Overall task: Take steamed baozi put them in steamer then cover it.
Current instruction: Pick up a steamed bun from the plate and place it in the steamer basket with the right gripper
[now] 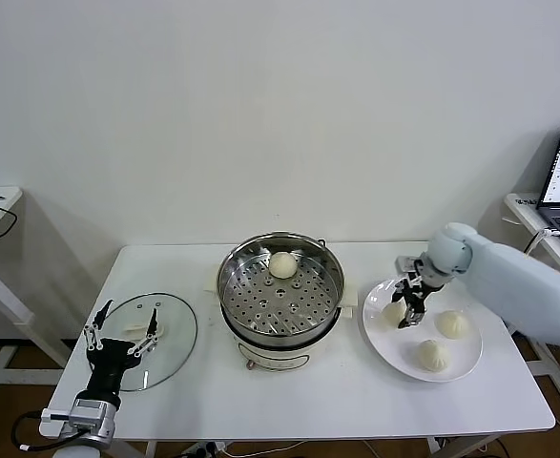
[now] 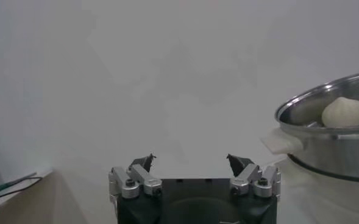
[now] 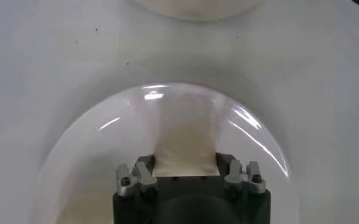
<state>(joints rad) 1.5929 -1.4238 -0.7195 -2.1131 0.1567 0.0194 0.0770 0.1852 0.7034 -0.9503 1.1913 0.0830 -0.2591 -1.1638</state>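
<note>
One baozi (image 1: pixel 281 265) is already sitting on the perforated tray at the back of the steamer (image 1: pixel 280 294); three are remaining on the plate (image 1: pixel 423 367). The right gripper (image 1: pixel 408 307) is reaching down over the plate's left side and closed around the second baozi (image 3: pixel 185 146), fingers pinching its sides, bun just being lifted off the plate. Two more buns (image 1: pixel 451 324) are waiting beside it. The left gripper (image 1: pixel 120 334) is idling with fingers spread wide, hovering over the near edge of the glass lid (image 1: pixel 160 339) lying left of the steamer. Roughly a quarter done by my read: three transfers plus covering left.
</note>
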